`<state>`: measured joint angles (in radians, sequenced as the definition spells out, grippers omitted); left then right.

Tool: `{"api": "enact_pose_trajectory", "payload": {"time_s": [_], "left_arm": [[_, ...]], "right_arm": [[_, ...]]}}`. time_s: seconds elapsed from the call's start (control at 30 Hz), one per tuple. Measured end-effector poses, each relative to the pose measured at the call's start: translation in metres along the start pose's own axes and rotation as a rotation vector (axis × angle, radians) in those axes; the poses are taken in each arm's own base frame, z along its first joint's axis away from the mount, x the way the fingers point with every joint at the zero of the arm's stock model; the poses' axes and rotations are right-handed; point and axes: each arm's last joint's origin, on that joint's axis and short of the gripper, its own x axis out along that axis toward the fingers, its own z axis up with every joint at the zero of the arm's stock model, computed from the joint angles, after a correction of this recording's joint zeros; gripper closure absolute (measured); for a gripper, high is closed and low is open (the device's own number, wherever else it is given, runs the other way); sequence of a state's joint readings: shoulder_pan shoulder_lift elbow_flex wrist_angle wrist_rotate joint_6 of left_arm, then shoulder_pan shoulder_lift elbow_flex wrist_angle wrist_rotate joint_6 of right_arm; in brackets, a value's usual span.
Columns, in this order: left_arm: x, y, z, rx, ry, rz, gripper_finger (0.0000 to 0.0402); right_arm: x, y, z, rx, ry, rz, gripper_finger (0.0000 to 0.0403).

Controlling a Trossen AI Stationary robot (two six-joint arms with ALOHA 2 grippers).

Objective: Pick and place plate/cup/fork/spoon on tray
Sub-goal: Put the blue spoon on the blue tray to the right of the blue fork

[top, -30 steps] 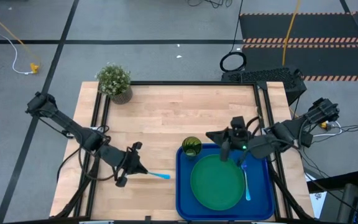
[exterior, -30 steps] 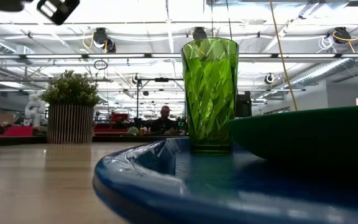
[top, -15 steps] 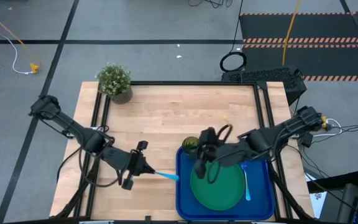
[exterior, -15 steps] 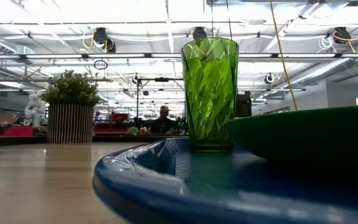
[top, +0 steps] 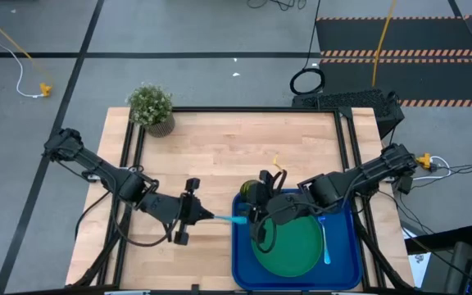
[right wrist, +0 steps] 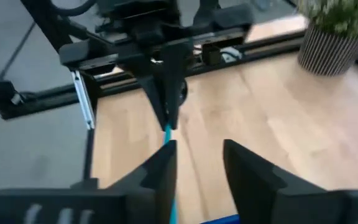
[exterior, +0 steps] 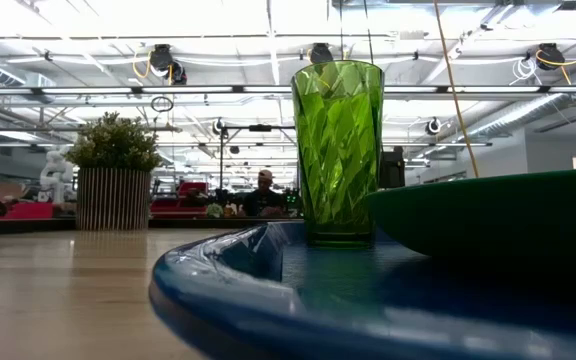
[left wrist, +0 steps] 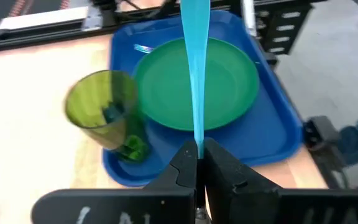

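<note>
Potted plant (top: 151,106) at table's (top: 220,156) far-left corner; person (exterior: 264,195) beyond.

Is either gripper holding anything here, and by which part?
The left gripper pinches the slender light-blue fork by one end. The right gripper is open near its other end.

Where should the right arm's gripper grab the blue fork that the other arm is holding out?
The free end of the fork, coming from the tray's side. The left gripper is shut on the other end, and the thin shaft points toward the open right gripper, so its fingers could probably close one on each side.
</note>
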<state>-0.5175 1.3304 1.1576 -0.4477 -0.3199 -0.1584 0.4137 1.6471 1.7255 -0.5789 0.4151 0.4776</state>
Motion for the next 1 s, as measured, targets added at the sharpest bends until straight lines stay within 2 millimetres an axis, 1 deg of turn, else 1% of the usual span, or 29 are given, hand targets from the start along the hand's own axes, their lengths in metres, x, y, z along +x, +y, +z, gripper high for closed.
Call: {"api": "enact_pose_trajectory", "payload": {"time_s": [0.13,0.23,0.37,0.5,0.7,0.87,1.0], "left_arm": [[0.002,0.007,0.001,-0.007,0.003,0.027,0.039],[0.004,0.013,0.001,-0.015,0.009,0.047,0.0385],[0.005,0.019,0.001,-0.003,0.018,0.065,0.0393],[0.006,0.023,0.001,0.001,0.021,0.075,0.0393],[0.007,0.027,0.001,0.044,0.029,0.092,0.0381],[0.007,0.028,0.001,0.045,0.029,0.102,0.0393],[0.007,0.028,0.001,0.046,0.028,0.109,0.0385]], "right_arm": [[0.001,-0.002,0.0,-0.079,0.003,-0.006,0.022],[0.001,-0.002,0.0,-0.098,0.003,-0.006,0.0183],[0.004,-0.002,-0.001,-0.105,0.008,-0.009,0.0155],[0.011,-0.002,-0.005,-0.108,0.027,-0.019,0.0153],[0.026,-0.002,-0.012,-0.113,0.082,0.0,0.0168],[0.027,-0.005,-0.014,-0.126,0.115,-0.025,0.0181],[0.028,-0.011,-0.015,-0.134,0.128,-0.064,0.0188]]}}
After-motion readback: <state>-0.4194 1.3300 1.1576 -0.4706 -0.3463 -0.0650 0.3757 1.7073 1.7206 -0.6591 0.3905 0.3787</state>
